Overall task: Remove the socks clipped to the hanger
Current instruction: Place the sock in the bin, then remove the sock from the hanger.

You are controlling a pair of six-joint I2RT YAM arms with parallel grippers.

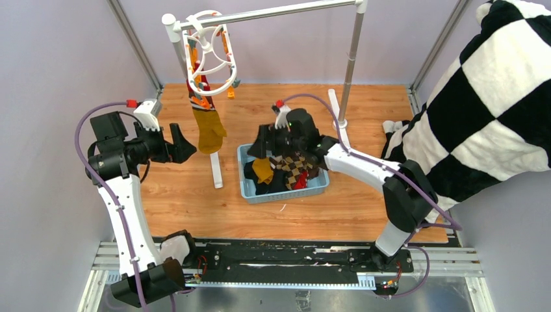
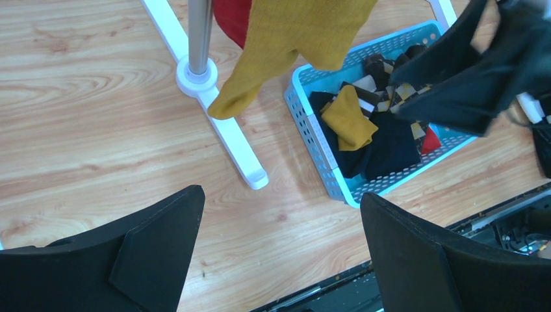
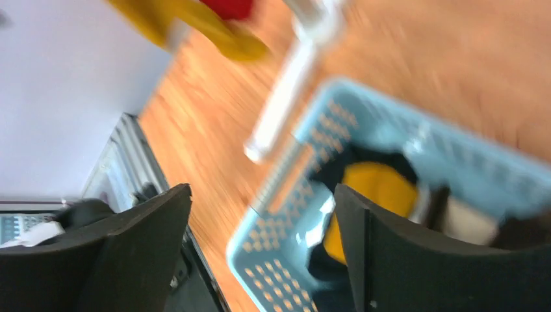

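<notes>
View: top cam, plus both wrist cams (R wrist cam blurred).
Hanger [image 1: 206, 47]: hooked on rail [image 1: 286, 11], tilted, far-left of counter [image 1: 195, 201].
Socks left on it: two seen. Mustard sock [image 1: 209, 130] hangs full length below the ring. Red sock [image 1: 198, 88] sits just behind it, mostly hidden.
Socks done: a heap in the blue basket [image 1: 286, 195] at mid counter, incl. argyle, mustard, dark and a bit of red.
L jaws: wide open, nothing between them, level w/ the mustard sock's lower half and just to its L, not touching.
R jaws: apart and empty, low over the basket's L end; basket wall and a yellow sock show between them.
Step in hand (judged): L arm stays put by the mustard sock; R arm goes from the drop-off to the hanging socks.
Where to grip: high on the sock, close under its peg, so the cloth can't stretch much before the peg lets go.
How much to take: one layer only. Red sock lies right behind, so keep the far finger in front of it.
Pull: straight down along the sock, steady, no sideways yank.
Risk: hanger swings or its hook lifts off the rail; the sock may also slip if gripped at the toe.
Clearance: rail post stands just behind the socks, so approach from the front-R.
</notes>
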